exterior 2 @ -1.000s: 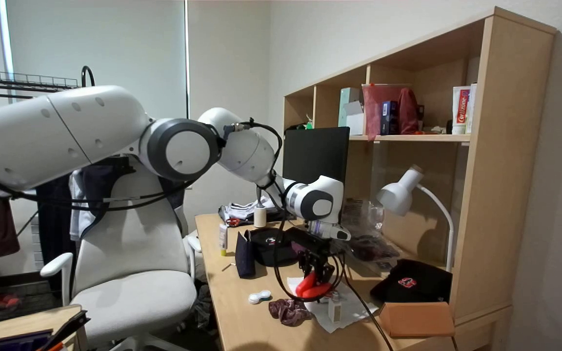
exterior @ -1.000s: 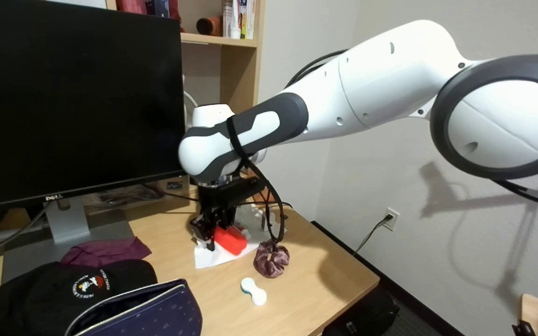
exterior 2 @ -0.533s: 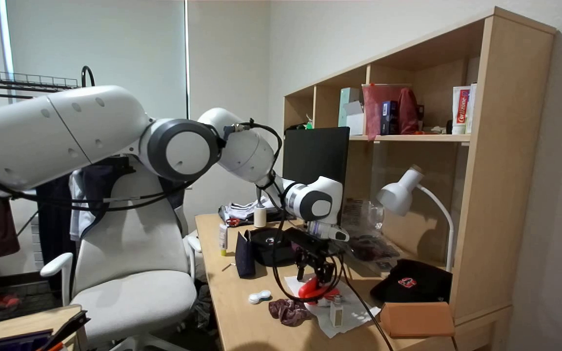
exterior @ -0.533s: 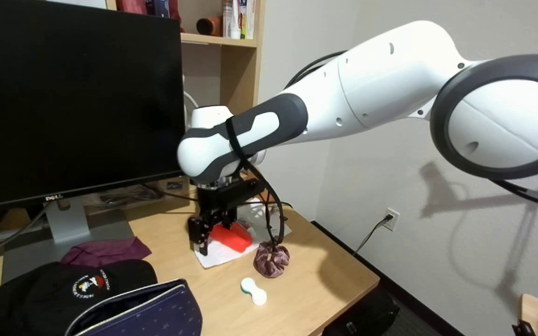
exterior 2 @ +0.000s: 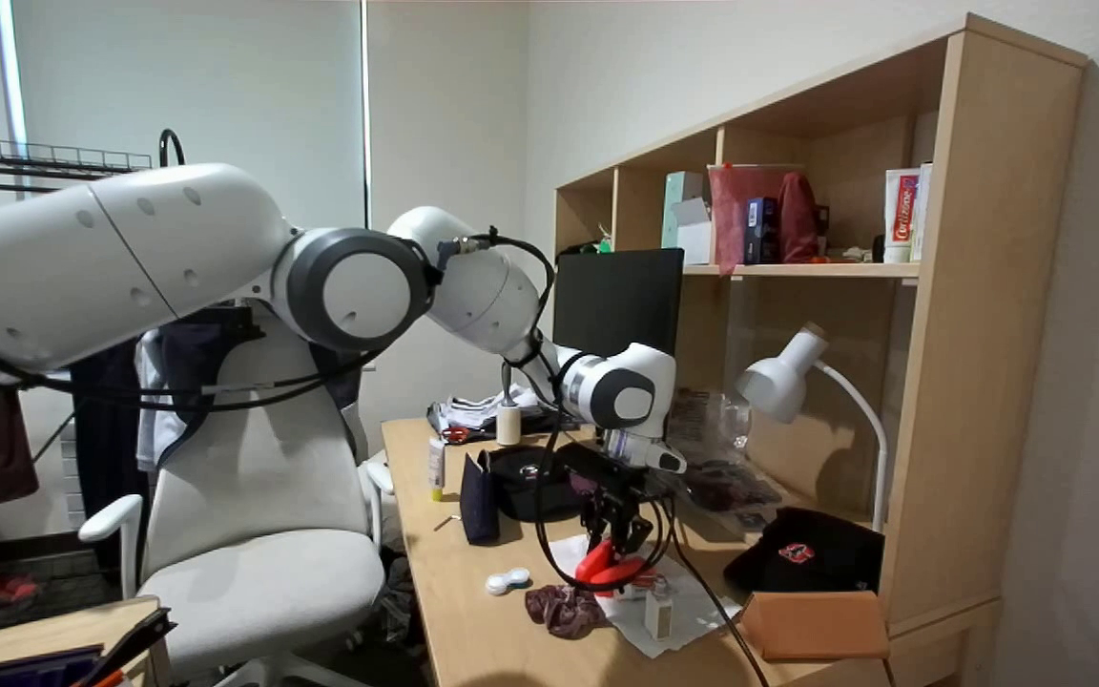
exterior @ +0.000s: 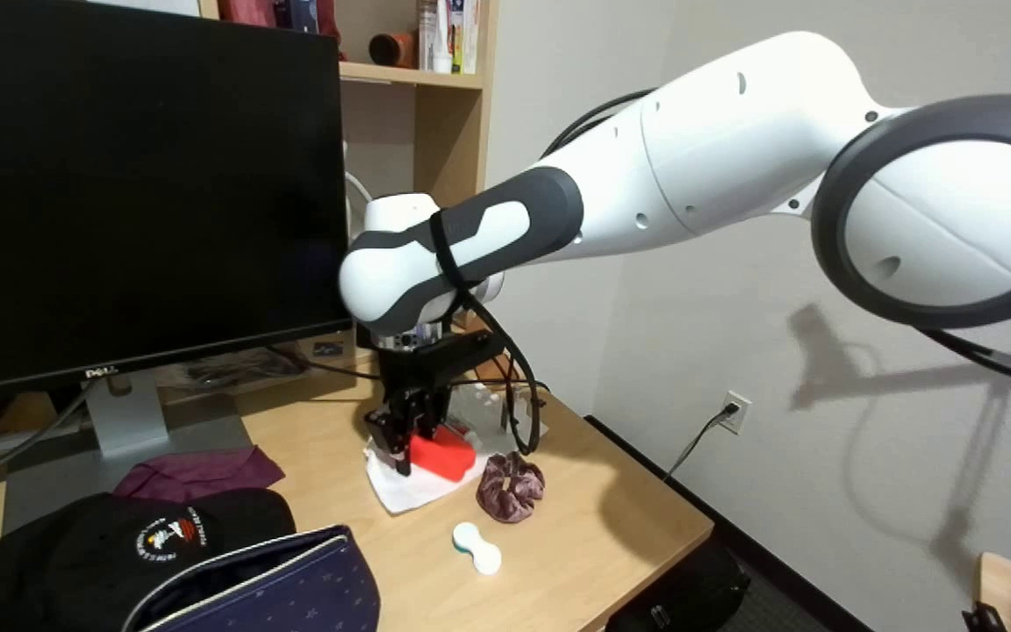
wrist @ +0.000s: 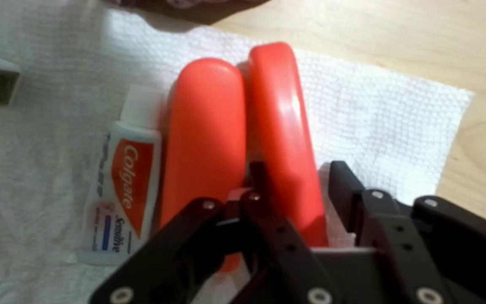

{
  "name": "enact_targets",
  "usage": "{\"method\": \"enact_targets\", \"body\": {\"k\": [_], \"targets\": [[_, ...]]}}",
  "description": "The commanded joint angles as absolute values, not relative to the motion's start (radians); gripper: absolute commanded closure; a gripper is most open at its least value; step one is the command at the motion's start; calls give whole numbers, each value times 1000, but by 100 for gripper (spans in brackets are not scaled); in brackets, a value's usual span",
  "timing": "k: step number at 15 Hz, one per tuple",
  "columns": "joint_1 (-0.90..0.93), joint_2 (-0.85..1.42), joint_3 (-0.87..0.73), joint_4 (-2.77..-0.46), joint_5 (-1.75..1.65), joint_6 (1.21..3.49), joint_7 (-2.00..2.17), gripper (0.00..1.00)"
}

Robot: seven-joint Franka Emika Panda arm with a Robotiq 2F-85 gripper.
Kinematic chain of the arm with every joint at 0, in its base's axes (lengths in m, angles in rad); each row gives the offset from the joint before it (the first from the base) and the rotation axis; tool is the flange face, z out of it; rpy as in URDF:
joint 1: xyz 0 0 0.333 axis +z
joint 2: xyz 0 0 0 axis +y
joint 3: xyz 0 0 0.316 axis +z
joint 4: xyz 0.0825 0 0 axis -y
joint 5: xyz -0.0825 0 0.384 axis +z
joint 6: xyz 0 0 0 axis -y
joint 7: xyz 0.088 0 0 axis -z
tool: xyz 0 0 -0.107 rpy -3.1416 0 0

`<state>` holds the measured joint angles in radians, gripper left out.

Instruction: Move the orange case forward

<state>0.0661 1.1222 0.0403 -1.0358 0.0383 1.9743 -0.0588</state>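
Set against pale walls (exterior 2: 664, 86) and reaching over a wooden worktop (exterior 2: 473, 634), a white arm (exterior: 734, 149), seen in both exterior views: arched high, sloping down along the forearm, bent at the wrist so as to point straight down. Along the back of the worktop, in an exterior view, a wooden bookcase (exterior 2: 1017, 305) with a red bag (exterior 2: 731, 219) on its shelf. Past the worktop's edge, a light grey office chair (exterior 2: 263, 592). In front of the bookcase, a dark monitor (exterior: 137, 193) and a white lamp (exterior 2: 778, 386). On the worktop, a black cap (exterior: 84, 553) just beside an open navy pouch (exterior: 295, 588), another cap (exterior 2: 809, 553) near a brown box (exterior 2: 814, 625), a folded maroon cloth (exterior: 198, 472) and a white paper towel (wrist: 378, 114).

Over the towel, a black end effector (wrist: 297, 179), aimed downward, with fingers (wrist: 344, 179) on both sides of 1 part of the orange case (exterior: 442, 453); cannot tell whether clamped on it or loose around it. Over the towel too, that case, showing in the wrist view as 2 long rounded red-orange parts side by side, 1 seemingly tipped on edge between the fingers; cannot tell whether joined underneath. Beside the towel, a crumpled mauve scrunchie (exterior: 510, 505). Just beside the flatter part of the case, a toothpaste tube (wrist: 120, 194). Near the scrunchie, a small white lens case (exterior: 477, 548).
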Motion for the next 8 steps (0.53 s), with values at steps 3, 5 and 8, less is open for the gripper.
{"method": "enact_targets", "body": {"k": [3, 5, 8], "targets": [[50, 1096, 57, -1044, 38, 1907, -88, 77], [51, 1098, 57, -1036, 37, 1888, -90, 76], [53, 1091, 56, -1038, 36, 1875, -88, 91]]}}
